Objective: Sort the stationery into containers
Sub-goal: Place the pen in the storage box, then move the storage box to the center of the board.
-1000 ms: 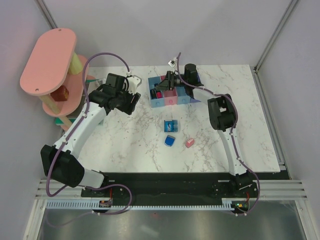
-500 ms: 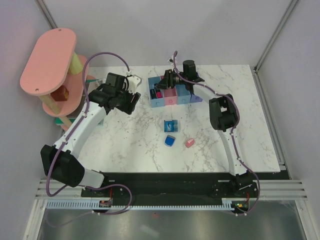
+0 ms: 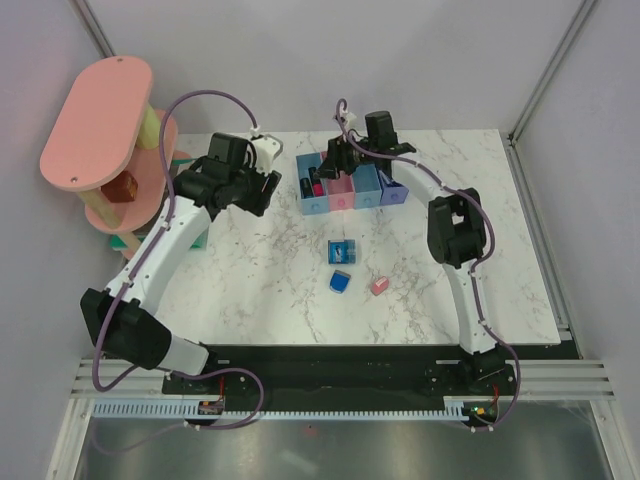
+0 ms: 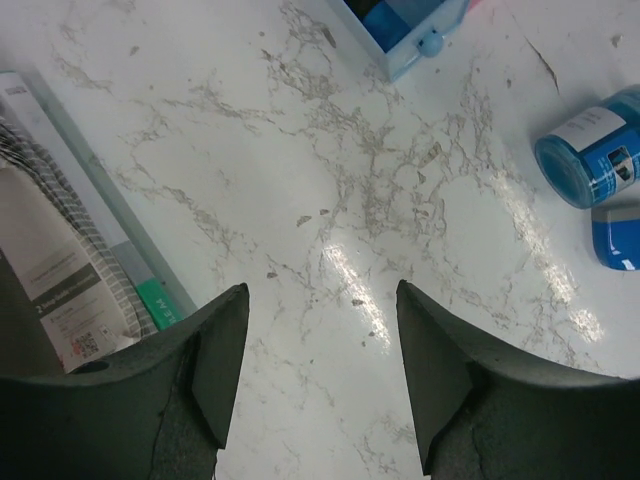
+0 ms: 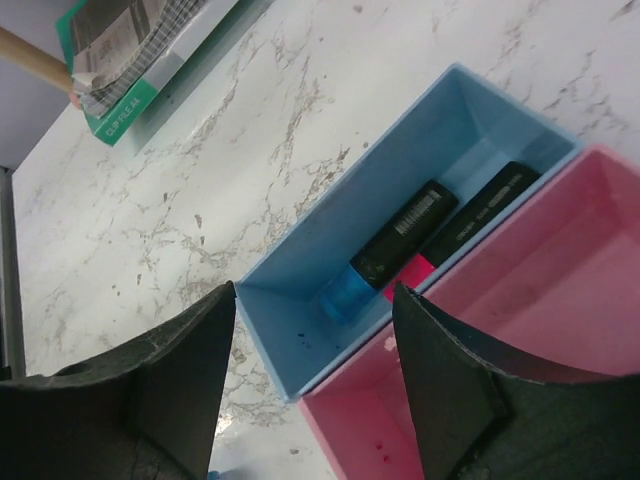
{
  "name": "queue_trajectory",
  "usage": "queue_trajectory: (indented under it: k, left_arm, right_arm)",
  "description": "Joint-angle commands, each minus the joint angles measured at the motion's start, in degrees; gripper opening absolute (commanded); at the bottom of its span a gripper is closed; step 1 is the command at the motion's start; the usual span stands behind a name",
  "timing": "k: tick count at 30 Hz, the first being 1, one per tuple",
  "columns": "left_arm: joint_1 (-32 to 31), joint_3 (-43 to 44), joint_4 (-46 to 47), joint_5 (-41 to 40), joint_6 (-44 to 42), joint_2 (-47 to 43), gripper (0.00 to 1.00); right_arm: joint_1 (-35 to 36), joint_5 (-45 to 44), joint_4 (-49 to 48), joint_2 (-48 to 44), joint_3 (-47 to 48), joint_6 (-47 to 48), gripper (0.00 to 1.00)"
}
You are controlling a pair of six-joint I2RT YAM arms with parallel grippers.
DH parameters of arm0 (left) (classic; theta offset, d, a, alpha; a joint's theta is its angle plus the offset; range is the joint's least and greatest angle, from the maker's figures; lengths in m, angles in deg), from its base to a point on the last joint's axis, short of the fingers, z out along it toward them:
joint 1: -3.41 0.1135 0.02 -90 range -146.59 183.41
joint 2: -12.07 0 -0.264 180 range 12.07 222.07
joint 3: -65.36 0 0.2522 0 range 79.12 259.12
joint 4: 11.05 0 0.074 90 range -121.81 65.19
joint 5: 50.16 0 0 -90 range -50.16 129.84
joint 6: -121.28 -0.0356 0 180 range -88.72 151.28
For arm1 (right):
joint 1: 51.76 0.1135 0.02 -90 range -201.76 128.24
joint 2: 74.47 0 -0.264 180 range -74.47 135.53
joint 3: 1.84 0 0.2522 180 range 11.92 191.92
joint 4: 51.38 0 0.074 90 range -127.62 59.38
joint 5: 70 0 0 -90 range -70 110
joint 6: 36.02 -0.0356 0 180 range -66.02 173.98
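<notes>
left arm (image 3: pixel 168 245), right arm (image 3: pixel 468 295): white links, black joints, purple cables (image 3: pixel 210 96); left gripper (image 4: pixel 320 300), right gripper (image 5: pixel 312 296) matte black.

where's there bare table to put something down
Widest bare patch: right side of the table, between the right arm and the right edge. Also the front left, between the left arm and the blue roll. Crowded: around the bins, under the right gripper, and the roll, wedge and eraser cluster.

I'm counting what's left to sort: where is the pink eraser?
In the top view, the pink eraser lies on the table just right of the blue wedge block.
</notes>
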Motion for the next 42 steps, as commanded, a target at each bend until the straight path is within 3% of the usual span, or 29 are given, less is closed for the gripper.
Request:
queue_trajectory:
  k: [1,5,7,8,10,11,12,13,14,15,16,17,18,31,42]
  left_arm:
    - [0.12,9.40,1.37,-3.93,-1.93,3.71,0.69]
    - [0.12,16.36,0.67,-4.03,-1.50,9.42,0.70]
    - [0.04,19.87,0.76,-1.67,-0.53,12.49,0.70]
    - [0.04,20.76,0.76,-1.39,-0.35,13.38,0.70]
    - [-0.14,22.60,0.76,1.06,0.43,15.83,0.70]
    - [-0.14,22.88,0.67,1.42,0.70,16.37,0.70]
    - [-0.14,22.18,0.67,1.95,0.70,16.55,0.70]
    - [-0.31,21.57,0.76,2.56,0.79,16.64,0.70]
    - [-0.32,20.86,0.76,2.83,0.79,16.55,0.70]
    - [-0.40,19.12,0.67,2.92,0.53,16.29,0.70]
    - [-0.40,18.14,0.67,3.00,0.09,15.94,0.70]
    - [-0.40,17.26,0.76,2.83,-0.35,15.24,0.70]
    - [-0.40,15.86,0.67,2.39,-1.22,14.88,0.70]
    - [-0.58,17.78,-2.58,-0.16,-4.66,14.27,0.70]
    - [-1.11,20.15,-2.23,1.60,-3.43,15.85,0.70]
  right_arm:
    - [-2.47,-12.35,3.03,-12.25,-0.25,5.82,0.72]
    - [-4.84,-23.44,7.35,-16.29,-0.25,11.35,0.74]
    - [-6.59,-20.70,6.39,-17.00,-2.71,11.80,0.76]
    - [-9.13,-11.10,5.43,-16.31,-3.15,10.84,0.77]
    - [-11.51,-1.56,2.97,-13.94,-2.11,4.38,0.77]
    - [-13.27,10.76,2.61,-9.84,-0.45,2.24,0.77]
    - [-13.98,14.79,-1.66,-7.71,2.27,-1.70,0.77]
    - [-14.33,18.84,-8.14,-6.47,1.16,-12.70,0.77]
    - [-14.95,21.84,-17.34,-5.50,-4.07,-20.90,0.77]
    - [-15.30,25.00,-36.05,-4.79,-6.29,-28.12,0.77]
    - [-15.39,26.51,-45.03,-3.66,-7.36,-35.33,0.77]
    - [-15.39,27.92,-53.04,-0.34,-7.02,-49.49,0.77]
    - [-15.31,29.58,-63.38,1.26,-6.41,-53.64,0.77]
    - [-15.30,33.11,-79.65,14.45,-2.45,-70.19,0.73]
    - [-14.51,33.65,-88.98,10.87,-5.08,-77.32,0.75]
